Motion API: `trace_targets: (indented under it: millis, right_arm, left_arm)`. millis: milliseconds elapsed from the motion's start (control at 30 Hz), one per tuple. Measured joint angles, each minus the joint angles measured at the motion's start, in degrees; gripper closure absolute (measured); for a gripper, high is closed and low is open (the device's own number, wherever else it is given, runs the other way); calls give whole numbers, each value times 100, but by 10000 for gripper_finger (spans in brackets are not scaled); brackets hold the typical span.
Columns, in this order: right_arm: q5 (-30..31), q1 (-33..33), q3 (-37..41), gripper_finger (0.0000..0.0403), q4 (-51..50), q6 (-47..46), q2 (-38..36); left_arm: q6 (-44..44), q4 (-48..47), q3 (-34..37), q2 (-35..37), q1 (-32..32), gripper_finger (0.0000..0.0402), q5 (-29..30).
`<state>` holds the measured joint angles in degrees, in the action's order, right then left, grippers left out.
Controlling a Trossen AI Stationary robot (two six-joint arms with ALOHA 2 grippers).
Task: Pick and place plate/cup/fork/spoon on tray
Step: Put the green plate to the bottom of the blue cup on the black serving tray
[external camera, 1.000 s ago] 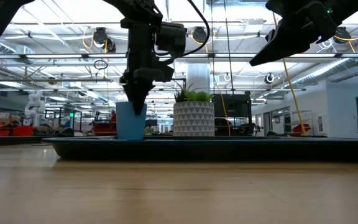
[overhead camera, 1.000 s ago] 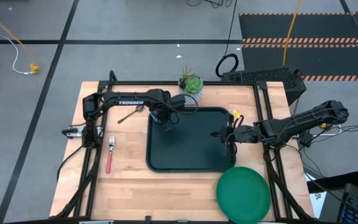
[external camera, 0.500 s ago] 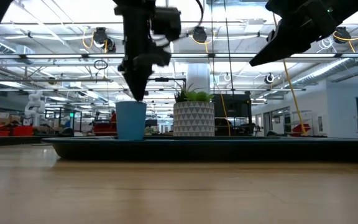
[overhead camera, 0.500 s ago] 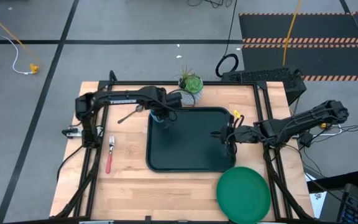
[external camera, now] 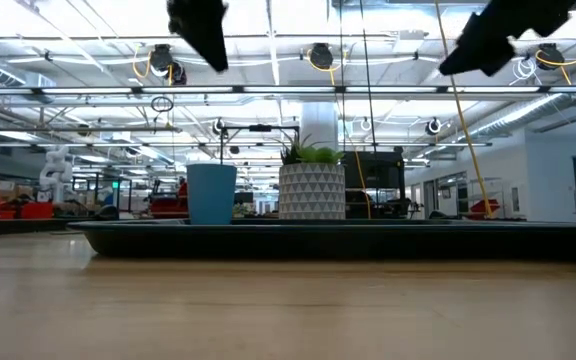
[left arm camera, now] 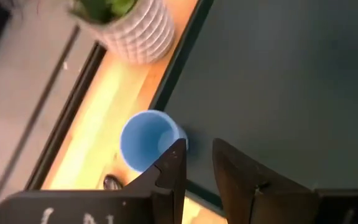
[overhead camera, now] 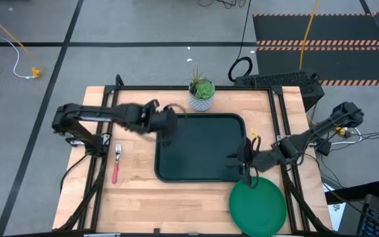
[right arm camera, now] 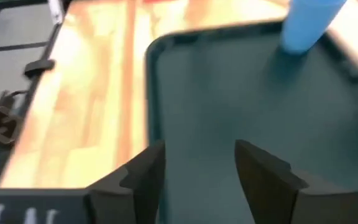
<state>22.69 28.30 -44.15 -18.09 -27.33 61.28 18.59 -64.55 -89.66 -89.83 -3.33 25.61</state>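
Note:
The blue cup stands upright in the far-left corner of the dark tray; it also shows in the low view. My left gripper hangs above and beside it, open by a narrow gap and holding nothing. In the high view my left gripper hides the cup. My right gripper is about half open above the tray's near-right part, close to the far rim of the green plate. The red-handled fork lies on the wood to the left. The spoon is hidden under my left arm.
A potted plant in a white patterned pot stands just beyond the tray's far rim, close to the cup. A black frame runs round the table's edges. The plate lies at the near-right corner, reaching past the table's near edge.
My left gripper has risen off the cup and drawn back toward the table's left edge, tipping less steeply; the cup stays upright on the tray. My right gripper has swung toward the near edge and the plate, rolled, and opened about halfway.

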Motion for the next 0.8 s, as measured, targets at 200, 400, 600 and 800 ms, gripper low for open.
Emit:
trace_targets:
  millis: [200, 400, 600, 800]
  right_arm:
    - [77, 778, -756, 204, -608, -1139, 987]
    - [-225, 1336, -2026, 204, -1904, -2522, 2034]
    - [-868, 1845, -2940, 204, -2615, -3819, 2890]
    - [-1758, 2326, -3123, 204, -2760, -5045, 3464]
  left_arm:
    - [176, 887, 588, 213, -1092, 320, 676]
    - [270, 1795, 1172, 287, -1781, 321, 973]
    - [497, 2043, 1498, 289, -2191, 321, 1211]
    - [650, 2143, 1570, 279, -2410, 321, 1222]
